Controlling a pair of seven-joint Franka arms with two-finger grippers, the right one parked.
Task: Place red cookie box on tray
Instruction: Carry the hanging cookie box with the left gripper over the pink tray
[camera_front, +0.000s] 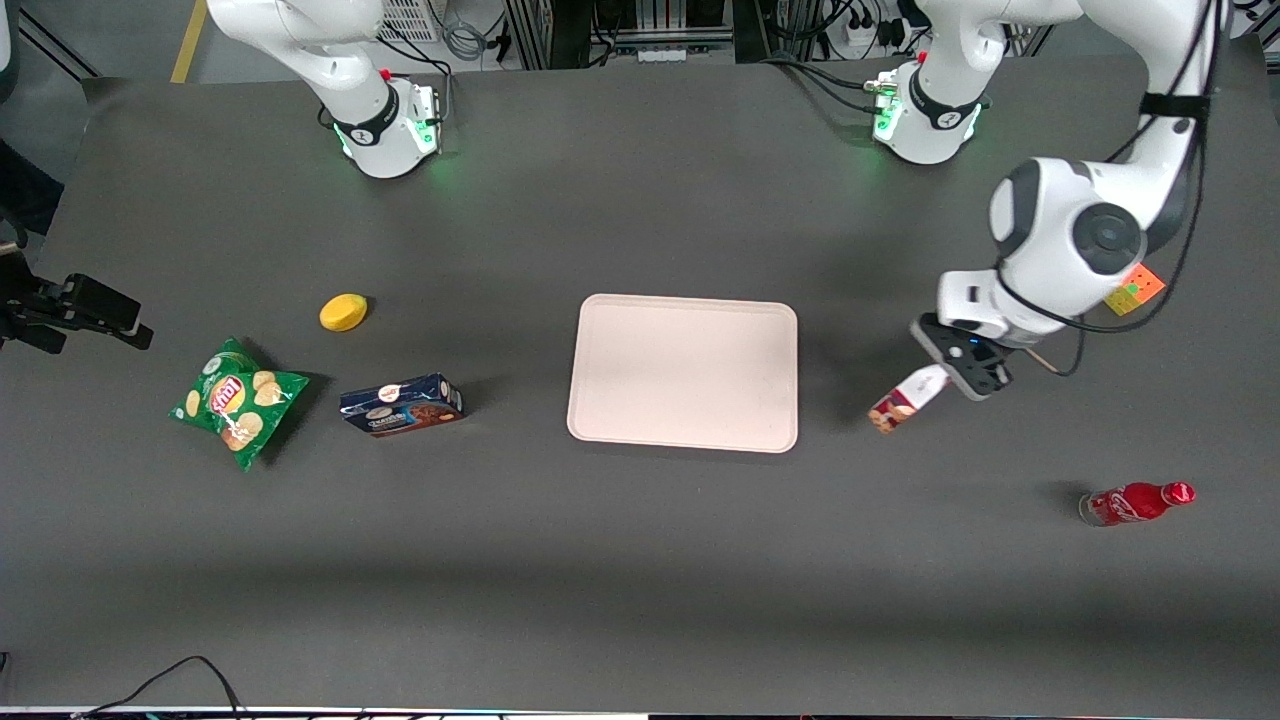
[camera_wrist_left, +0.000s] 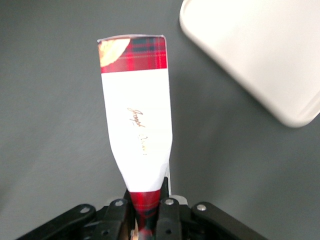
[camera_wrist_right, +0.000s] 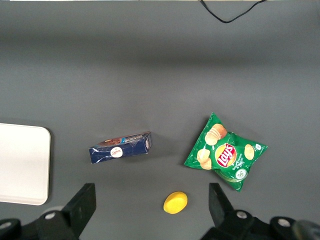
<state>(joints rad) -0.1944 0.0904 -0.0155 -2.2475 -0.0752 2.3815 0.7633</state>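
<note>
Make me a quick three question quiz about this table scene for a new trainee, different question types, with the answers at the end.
1. True or false: the red cookie box already lies on the tray.
2. What is the gripper doing? A) hanging open above the red bottle B) shut on one end of the red cookie box C) resting on the tray
3. Fill in: the snack beside the dark blue cookie box, toward the parked arm's end of the table, is a green bag of ____.

Key: 1 false, it is held beside the tray, clear of it. 2 B. 3 chips.
</note>
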